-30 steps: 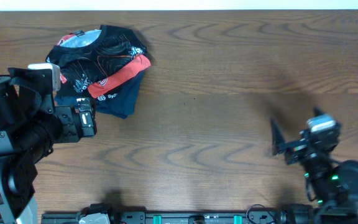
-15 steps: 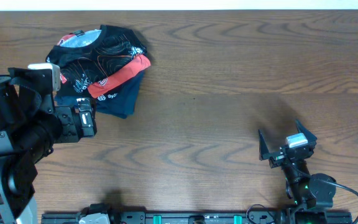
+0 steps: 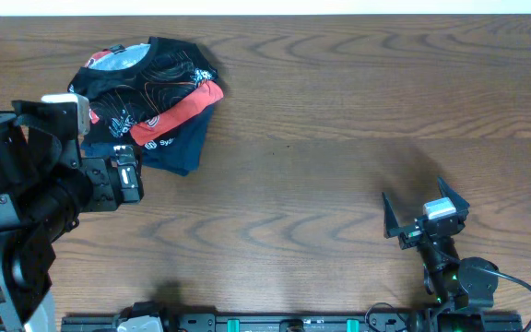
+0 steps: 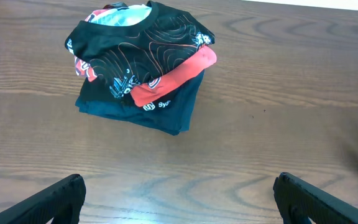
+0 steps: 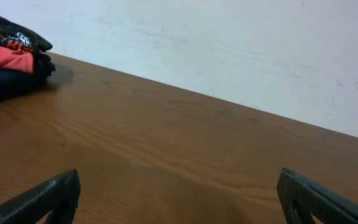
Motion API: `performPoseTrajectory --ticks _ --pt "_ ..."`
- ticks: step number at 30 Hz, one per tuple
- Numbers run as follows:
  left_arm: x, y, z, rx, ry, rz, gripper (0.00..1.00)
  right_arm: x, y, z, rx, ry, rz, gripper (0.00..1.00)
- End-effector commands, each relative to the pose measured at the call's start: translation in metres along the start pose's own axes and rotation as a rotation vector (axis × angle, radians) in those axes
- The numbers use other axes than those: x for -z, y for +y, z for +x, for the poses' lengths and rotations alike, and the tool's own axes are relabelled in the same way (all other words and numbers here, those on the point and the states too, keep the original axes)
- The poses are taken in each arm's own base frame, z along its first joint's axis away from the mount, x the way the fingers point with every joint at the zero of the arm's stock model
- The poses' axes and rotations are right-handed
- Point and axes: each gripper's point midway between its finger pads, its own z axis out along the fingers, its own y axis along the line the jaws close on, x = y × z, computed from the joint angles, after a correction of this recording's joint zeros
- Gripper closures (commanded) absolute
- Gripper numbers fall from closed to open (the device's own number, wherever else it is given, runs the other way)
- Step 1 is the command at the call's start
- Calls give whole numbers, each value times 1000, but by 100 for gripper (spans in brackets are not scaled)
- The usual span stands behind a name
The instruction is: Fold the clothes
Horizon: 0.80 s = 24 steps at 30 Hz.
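From overhead you see the whole surface (image 3: 339,111). The black jersey (image 3: 146,74) sits at its far left, bunched on top of a small pile, with both arms apart from it. The left arm (image 3: 26,203) fills the near left corner, its end just on the near side of the pile. The right tool (image 3: 420,212) is well apart from the pile at the near right, over bare wood, its two fingers (image 3: 390,217) spread with nothing between them.

The overhead view does not show you how the left tool (image 4: 180,200) stands. Your left wrist camera does: both fingertips sit in the bottom corners, wide apart, with only wood between them.

That camera also shows the stacking better. The jersey lies crumpled on top, its wavy line pattern showing and its collar on the far side with a pale lining inside. Under it a red T-shirt (image 4: 179,68) pokes out to the right, white lettering on its edge. A navy folded garment (image 4: 166,115) lies at the bottom, on the wood.

Your right wrist camera looks low across the surface. It catches only the pile's edge at the left of its frame, black over red over navy. It best shows a pale wall (image 5: 229,37) beyond the far edge. Its own fingertips stand wide apart, holding nothing.
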Motion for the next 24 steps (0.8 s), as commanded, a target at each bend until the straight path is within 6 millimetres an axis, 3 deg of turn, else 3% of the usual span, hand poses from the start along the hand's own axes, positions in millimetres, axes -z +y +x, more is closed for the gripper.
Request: performPoseTrajectory --ticks 1,17,24 --pt "-1 -2 1 10 3 8 2 0 2 -1 5 -9 -9 1" --pt "3 -6 1 -15 -9 15 2 0 2 -1 6 -9 -9 1" --pt "20 -12 -35 -109 -327 12 2 0 2 -1 5 -9 -9 1"
